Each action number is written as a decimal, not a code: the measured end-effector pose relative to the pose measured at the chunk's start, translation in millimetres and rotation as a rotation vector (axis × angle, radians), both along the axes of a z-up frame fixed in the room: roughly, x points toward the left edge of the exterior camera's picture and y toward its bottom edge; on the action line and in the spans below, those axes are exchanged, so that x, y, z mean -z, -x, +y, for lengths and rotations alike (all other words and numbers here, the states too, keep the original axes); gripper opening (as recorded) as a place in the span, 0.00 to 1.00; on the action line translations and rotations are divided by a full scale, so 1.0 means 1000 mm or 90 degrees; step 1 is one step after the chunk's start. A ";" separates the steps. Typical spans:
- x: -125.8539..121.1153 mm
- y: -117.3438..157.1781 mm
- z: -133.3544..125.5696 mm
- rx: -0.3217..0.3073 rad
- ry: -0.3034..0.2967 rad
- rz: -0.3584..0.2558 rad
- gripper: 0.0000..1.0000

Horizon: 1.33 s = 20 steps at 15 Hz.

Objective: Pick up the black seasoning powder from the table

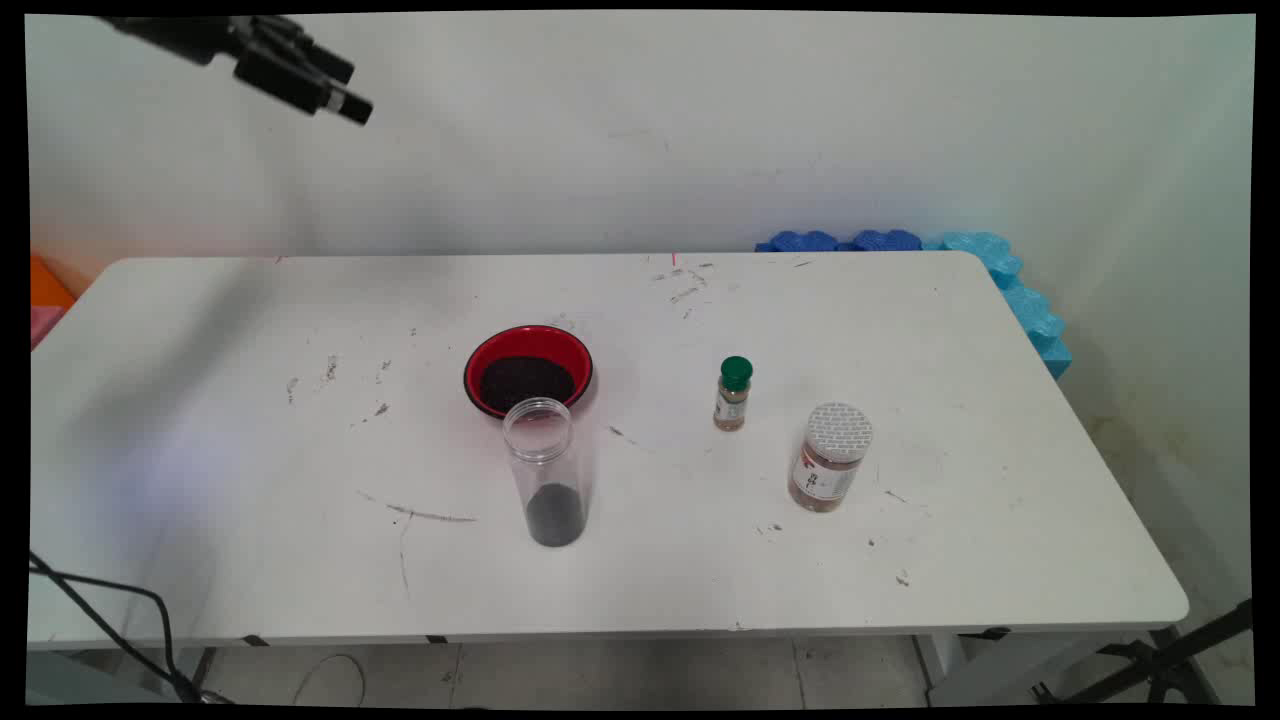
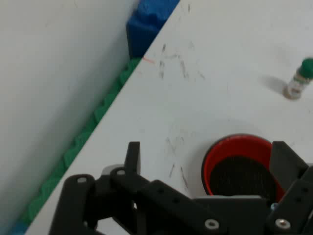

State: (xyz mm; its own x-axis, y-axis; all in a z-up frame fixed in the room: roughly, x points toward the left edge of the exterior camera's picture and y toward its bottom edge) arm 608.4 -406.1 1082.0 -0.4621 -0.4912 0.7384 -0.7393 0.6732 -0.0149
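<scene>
My gripper (image 1: 345, 95) hangs high at the upper left, far above the table and holding nothing. In the hand view its fingers (image 2: 133, 155) stand wide apart, so it is open (image 2: 208, 156). A red bowl (image 1: 528, 369) with dark grains inside sits mid-table, also seen between the fingers as the red bowl (image 2: 238, 169). Just in front of it stands a tall clear jar (image 1: 546, 484), lidless, with dark grains at its bottom. To the right stand a small green-capped spice bottle (image 1: 733, 393) and a wider white-lidded jar (image 1: 831, 457). The green-capped bottle (image 2: 299, 81) shows at the hand view's right edge.
Blue foam pieces (image 1: 1000, 275) lie along the table's far right edge and behind it. An orange and pink thing (image 1: 45, 295) sits at the far left edge. A black cable (image 1: 110, 620) hangs by the near left corner. The white table (image 1: 250, 470) carries scuff marks.
</scene>
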 end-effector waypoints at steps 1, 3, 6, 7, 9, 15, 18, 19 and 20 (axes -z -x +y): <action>0.006 -0.004 0.005 0.007 -0.002 -0.002 1.00; 0.018 -0.012 0.015 0.022 -0.003 -0.005 1.00; 0.039 -0.022 0.034 0.047 -0.011 -0.007 1.00; 0.045 -0.023 0.040 0.056 -0.015 -0.007 1.00; 0.062 -0.026 0.054 0.078 -0.023 -0.008 1.00; 0.111 -0.014 0.086 0.130 -0.052 0.003 1.00; 0.131 -0.001 0.098 0.159 -0.064 0.006 1.00; 0.138 0.003 0.101 0.169 -0.067 0.005 1.00; 0.146 0.010 0.104 0.182 -0.069 0.004 1.00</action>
